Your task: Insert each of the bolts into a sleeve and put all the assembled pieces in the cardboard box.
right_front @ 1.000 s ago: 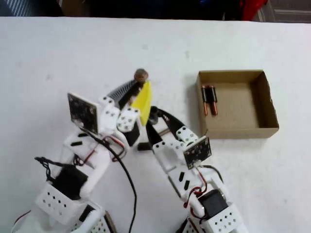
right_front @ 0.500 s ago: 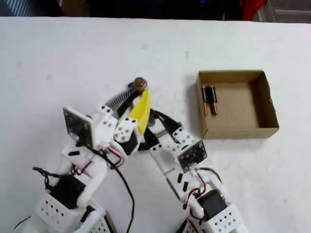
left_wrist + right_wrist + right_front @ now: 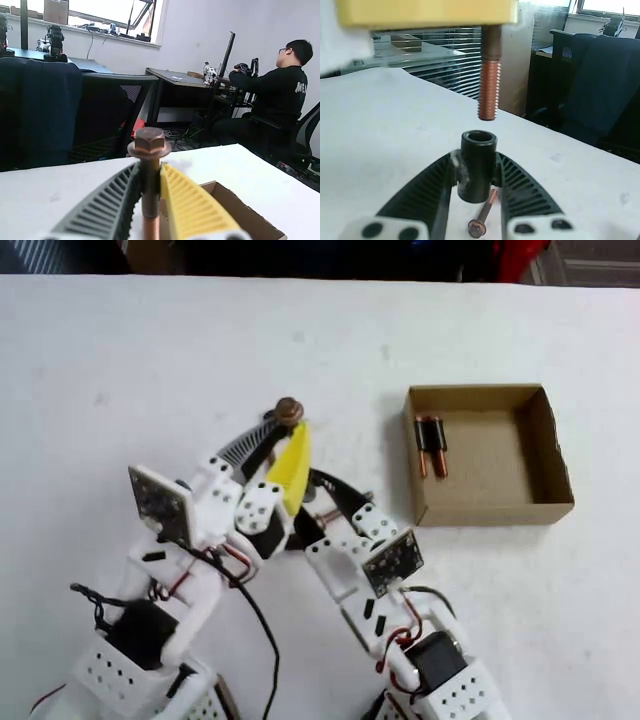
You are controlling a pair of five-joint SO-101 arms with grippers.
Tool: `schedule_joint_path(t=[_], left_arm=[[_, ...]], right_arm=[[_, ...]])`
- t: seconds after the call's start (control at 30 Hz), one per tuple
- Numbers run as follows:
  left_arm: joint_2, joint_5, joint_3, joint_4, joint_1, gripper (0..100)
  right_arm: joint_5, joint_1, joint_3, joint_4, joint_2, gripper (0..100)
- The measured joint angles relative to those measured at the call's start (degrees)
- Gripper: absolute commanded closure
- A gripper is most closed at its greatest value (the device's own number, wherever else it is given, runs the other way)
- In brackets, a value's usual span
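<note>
Bolt hangs upright, clamped in left gripper, threaded tip just above the mouth of the sleeve, not yet in. Right gripper is clenched on the sleeve, mouth up, raised off the table. Step in hand looks like the insertion itself. To do it well: get the tip dead over the bore, keep both axes parallel, lower straight, and hold the sleeve arm firm. The tip seems a touch to one side of the bore, so probably nudge sideways first. Right wrist view gives that gap and the alignment, plus a loose bolt lying on the table under the sleeve; the high view, looking down, gives no read of the gap. It does place the cardboard box beside the arms, two assembled pieces lying inside by the near wall. Left wrist view adds the hex head standing above the fingertips.
</note>
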Motion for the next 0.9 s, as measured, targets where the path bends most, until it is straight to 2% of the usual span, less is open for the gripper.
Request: schedule_joint_path(t=[0.47,0.9], left_arm=[[0.0,0.3,0.0,4.0,0.1,98],[0.0,0.0,0.0,15.7,2.8,98]], right_arm=[[0.0,0.0,0.0,0.0,0.0,98.1],[0.0,-0.3,0.0,0.0,0.0,98.1]])
